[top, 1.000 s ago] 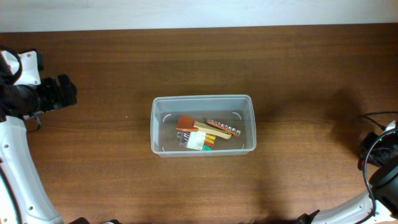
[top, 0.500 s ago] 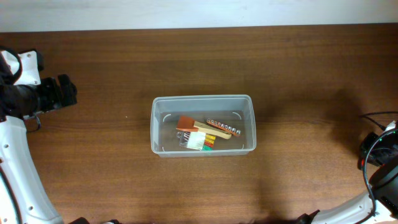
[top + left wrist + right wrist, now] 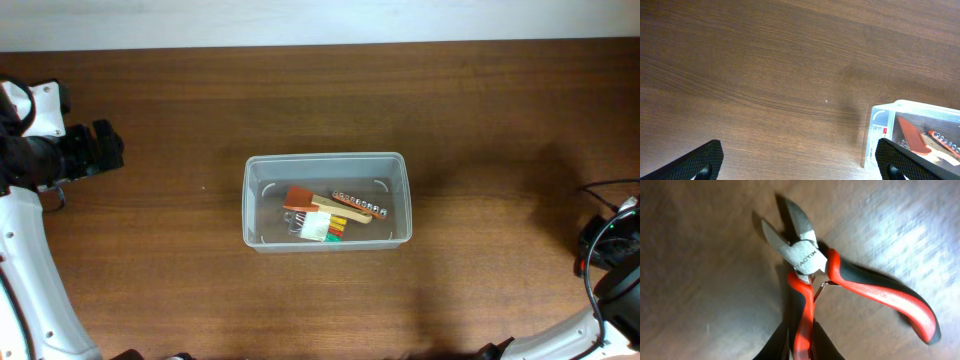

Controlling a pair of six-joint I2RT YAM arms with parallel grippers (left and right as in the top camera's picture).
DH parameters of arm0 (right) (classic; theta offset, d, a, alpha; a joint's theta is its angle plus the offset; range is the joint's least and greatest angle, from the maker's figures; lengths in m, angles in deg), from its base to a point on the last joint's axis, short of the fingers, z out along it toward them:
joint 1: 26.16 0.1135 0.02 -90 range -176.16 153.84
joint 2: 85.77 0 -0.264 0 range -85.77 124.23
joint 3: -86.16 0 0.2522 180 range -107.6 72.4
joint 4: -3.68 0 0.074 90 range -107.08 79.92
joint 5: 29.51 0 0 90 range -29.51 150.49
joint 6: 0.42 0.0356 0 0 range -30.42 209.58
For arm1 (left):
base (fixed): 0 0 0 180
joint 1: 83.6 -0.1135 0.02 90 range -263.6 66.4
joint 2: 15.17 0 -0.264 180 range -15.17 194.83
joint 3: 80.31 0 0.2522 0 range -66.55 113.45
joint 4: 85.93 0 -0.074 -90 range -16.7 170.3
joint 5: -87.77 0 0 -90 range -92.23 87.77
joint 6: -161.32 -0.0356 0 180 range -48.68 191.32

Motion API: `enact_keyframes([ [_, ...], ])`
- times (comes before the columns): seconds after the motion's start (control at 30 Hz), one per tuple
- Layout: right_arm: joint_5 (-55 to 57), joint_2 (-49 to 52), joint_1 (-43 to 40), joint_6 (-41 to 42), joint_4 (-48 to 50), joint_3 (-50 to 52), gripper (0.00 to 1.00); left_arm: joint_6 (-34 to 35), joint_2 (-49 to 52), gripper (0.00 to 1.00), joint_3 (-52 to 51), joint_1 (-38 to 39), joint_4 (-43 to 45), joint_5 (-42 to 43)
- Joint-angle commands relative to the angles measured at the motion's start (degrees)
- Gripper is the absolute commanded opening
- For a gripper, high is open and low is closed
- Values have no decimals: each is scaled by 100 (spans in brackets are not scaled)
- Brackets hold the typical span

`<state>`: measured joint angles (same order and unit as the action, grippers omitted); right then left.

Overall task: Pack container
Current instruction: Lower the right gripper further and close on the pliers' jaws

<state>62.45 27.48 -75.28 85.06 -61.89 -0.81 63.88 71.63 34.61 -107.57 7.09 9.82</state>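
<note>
The clear plastic container (image 3: 326,201) stands mid-table and holds an orange tool, a bit holder and other small tools. Its corner also shows in the left wrist view (image 3: 880,125). My left gripper (image 3: 100,148) is open and empty at the far left of the table; its two fingertips (image 3: 800,162) are wide apart over bare wood. My right gripper (image 3: 802,342) is shut on one handle of red-and-black cutting pliers (image 3: 812,267), whose jaws point away from the camera. In the overhead view the right arm sits at the far right edge and its gripper is partly hidden behind a cable.
The wooden table (image 3: 480,110) surrounds the container. A black cable (image 3: 605,225) lies at the right edge. The left arm's white link (image 3: 30,270) runs along the left edge.
</note>
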Motion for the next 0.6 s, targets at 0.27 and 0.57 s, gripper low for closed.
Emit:
enact_keyframes([
  [0.27,173,70,0,50,-918,-1102,13,52,9,99,116,-20,7,61],
  [0.57,151,70,468,-232,-1539,-1788,13,52,9,99,116,-20,7,61],
])
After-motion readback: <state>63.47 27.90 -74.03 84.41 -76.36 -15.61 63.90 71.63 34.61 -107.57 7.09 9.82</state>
